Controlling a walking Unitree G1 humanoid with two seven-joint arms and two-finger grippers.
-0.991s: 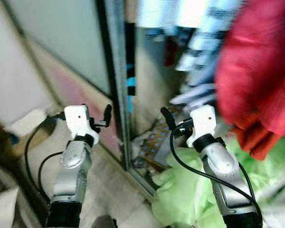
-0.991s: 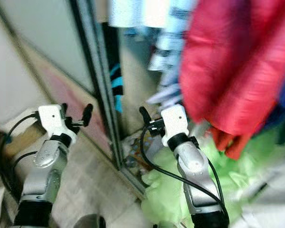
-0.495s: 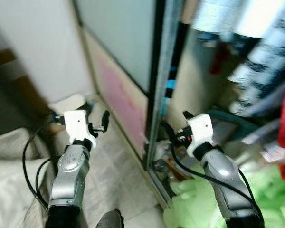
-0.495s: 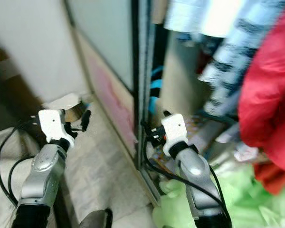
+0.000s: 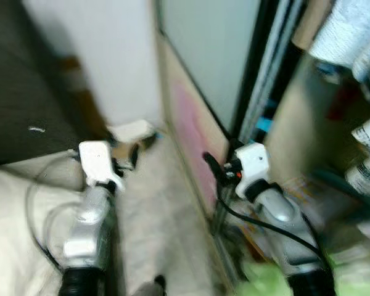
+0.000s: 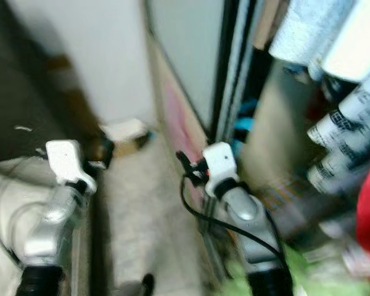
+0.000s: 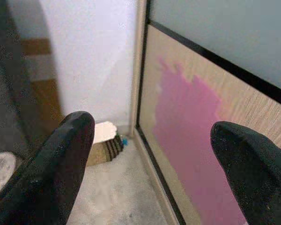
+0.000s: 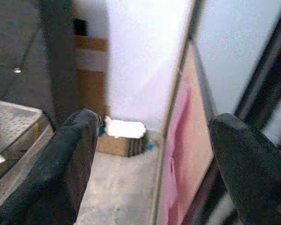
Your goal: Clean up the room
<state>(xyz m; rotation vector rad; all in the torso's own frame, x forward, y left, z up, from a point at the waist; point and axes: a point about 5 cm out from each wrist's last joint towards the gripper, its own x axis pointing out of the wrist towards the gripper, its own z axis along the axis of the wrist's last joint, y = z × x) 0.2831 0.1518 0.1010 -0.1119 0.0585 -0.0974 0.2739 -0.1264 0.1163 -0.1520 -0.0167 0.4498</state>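
Both your grippers, left gripper [image 7: 150,159] and right gripper [image 8: 152,161], hold fingers spread, empty; a cardboard box [image 8: 119,143] lies well beyond the fingertips.

Home bedroom: sliding-door wardrobe [image 5: 222,80], hanging clothes [image 6: 333,55], bed [image 5: 12,234].

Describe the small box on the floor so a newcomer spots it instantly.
Start at the sliding wardrobe door with the pink patch. Follow its bottom edge to the corner where it meets the white wall. There on the floor sits a low brown cardboard box with a white top.
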